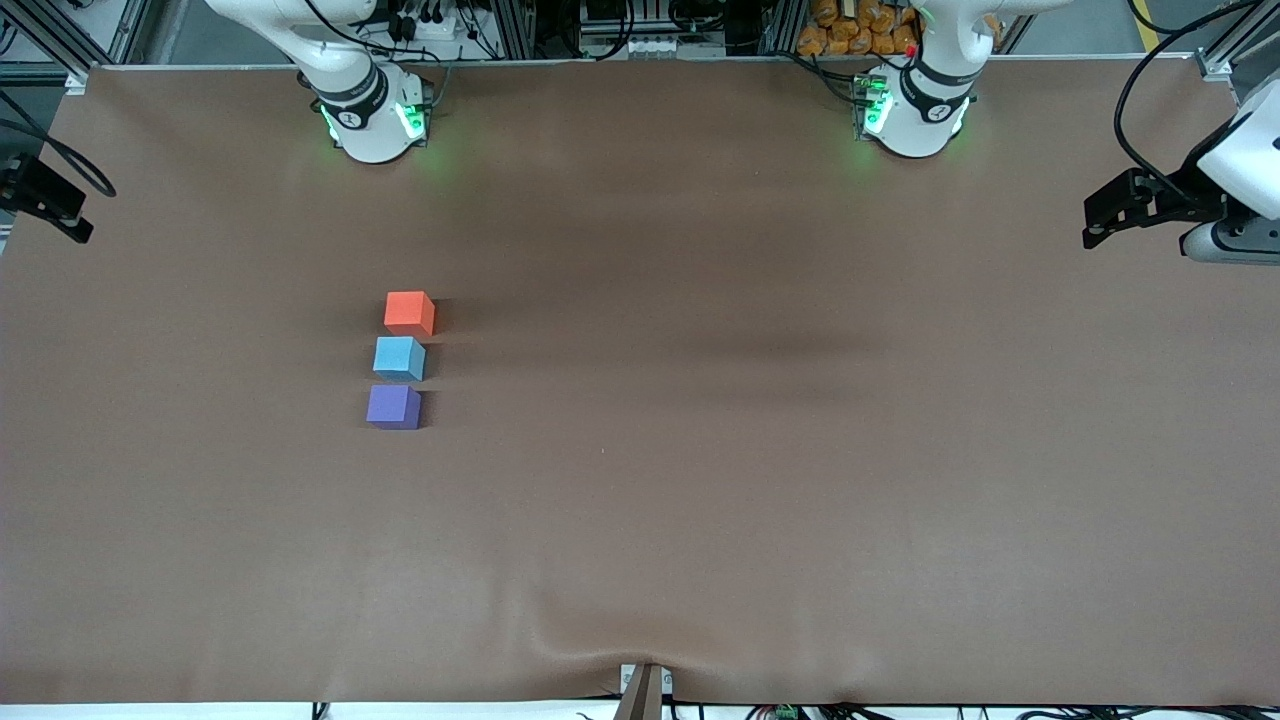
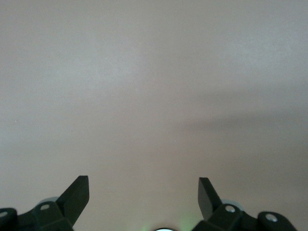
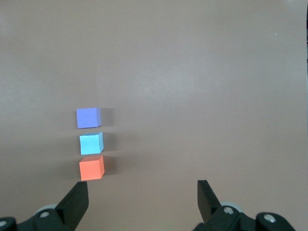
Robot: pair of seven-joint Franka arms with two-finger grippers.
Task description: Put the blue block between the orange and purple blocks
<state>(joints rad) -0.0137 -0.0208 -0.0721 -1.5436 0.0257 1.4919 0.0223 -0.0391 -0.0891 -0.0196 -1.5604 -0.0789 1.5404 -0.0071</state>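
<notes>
Three small cubes stand in a short row on the brown table toward the right arm's end. The orange block (image 1: 409,313) is farthest from the front camera, the blue block (image 1: 399,358) sits in the middle, and the purple block (image 1: 393,407) is nearest. Narrow gaps separate them. The right wrist view shows the same row: purple (image 3: 88,118), blue (image 3: 91,143), orange (image 3: 91,168). My right gripper (image 3: 143,187) is open and empty, high over the table beside the orange block. My left gripper (image 2: 143,185) is open and empty over bare table. Both grippers show in the front view.
The brown table cover (image 1: 700,450) has a wrinkle at its front edge (image 1: 640,660). The black left gripper juts in at the left arm's end and the right gripper at the right arm's end. The arm bases (image 1: 370,110) (image 1: 915,110) stand along the table's back edge.
</notes>
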